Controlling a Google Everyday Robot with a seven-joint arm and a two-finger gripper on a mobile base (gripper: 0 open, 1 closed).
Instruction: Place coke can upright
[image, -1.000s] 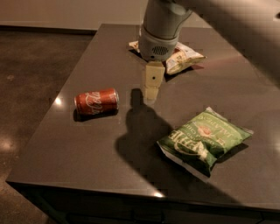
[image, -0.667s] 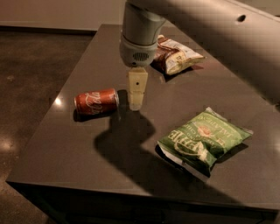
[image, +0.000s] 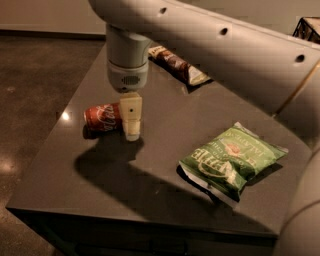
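The coke can (image: 102, 117) is red with white script and lies on its side on the left part of the dark table (image: 150, 185). My gripper (image: 131, 131) hangs from the arm's grey wrist and points down, right at the can's right end. It hides that end of the can. Its tip is close to the table top. I cannot tell whether it touches the can.
A green chip bag (image: 233, 161) lies at the right front. A brown and white snack bag (image: 177, 65) lies at the back, partly behind the arm. The table's left edge (image: 55, 135) is close to the can, with dark floor beyond.
My gripper has moved left and down, from the middle of the table to the can's right end. The can and bags have not moved.
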